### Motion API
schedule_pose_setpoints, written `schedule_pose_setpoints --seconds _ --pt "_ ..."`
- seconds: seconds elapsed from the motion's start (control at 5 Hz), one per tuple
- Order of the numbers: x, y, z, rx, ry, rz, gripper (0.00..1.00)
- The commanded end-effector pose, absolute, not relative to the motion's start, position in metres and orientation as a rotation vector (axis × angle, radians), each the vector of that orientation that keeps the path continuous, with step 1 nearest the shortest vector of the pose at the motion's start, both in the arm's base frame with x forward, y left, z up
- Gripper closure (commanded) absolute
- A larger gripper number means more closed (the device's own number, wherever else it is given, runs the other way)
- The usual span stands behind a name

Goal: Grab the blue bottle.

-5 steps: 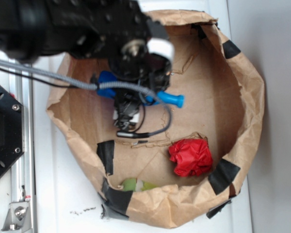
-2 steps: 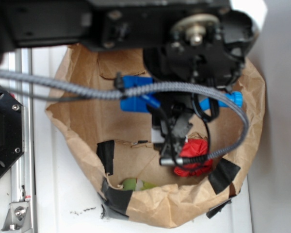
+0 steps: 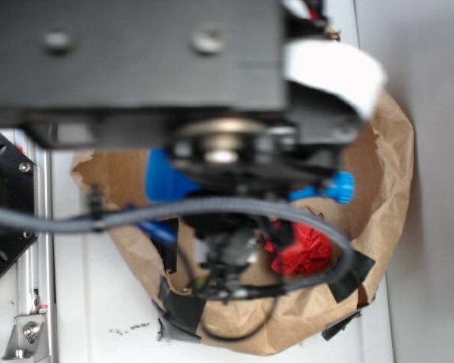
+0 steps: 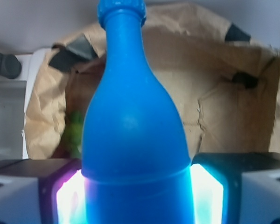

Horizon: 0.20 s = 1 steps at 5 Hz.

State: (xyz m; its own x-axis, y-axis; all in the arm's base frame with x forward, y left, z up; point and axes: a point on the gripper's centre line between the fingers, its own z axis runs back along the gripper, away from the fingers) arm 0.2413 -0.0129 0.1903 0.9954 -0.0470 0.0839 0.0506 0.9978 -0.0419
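Observation:
The blue bottle (image 4: 133,116) fills the middle of the wrist view, its ribbed cap (image 4: 121,9) pointing away from me. My gripper (image 4: 136,186) is shut on its wide body, and the lit pads (image 4: 70,198) press it from both sides. In the exterior view the bottle's body (image 3: 163,178) and its cap (image 3: 339,186) stick out on either side of the blurred arm, held up over the paper bag. The arm hides the fingers there.
A brown paper bag (image 3: 390,151) with black tape patches lies open below. A red paper ball (image 3: 306,249) rests inside it at the right. Something green (image 4: 74,130) lies in the bag. A grey cable (image 3: 136,215) hangs across. A black mount (image 3: 4,215) is at left.
The arm has come up toward the exterior camera with the bottle held in it and now covers most of the bag. The cap has shifted right.

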Motion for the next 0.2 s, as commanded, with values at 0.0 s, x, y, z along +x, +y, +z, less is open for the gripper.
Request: schedule_pose_setpoints --seconds 0.0 --pt "0.2361 -0.0207 0.1995 -0.024 -0.132 -0.030 1.00"
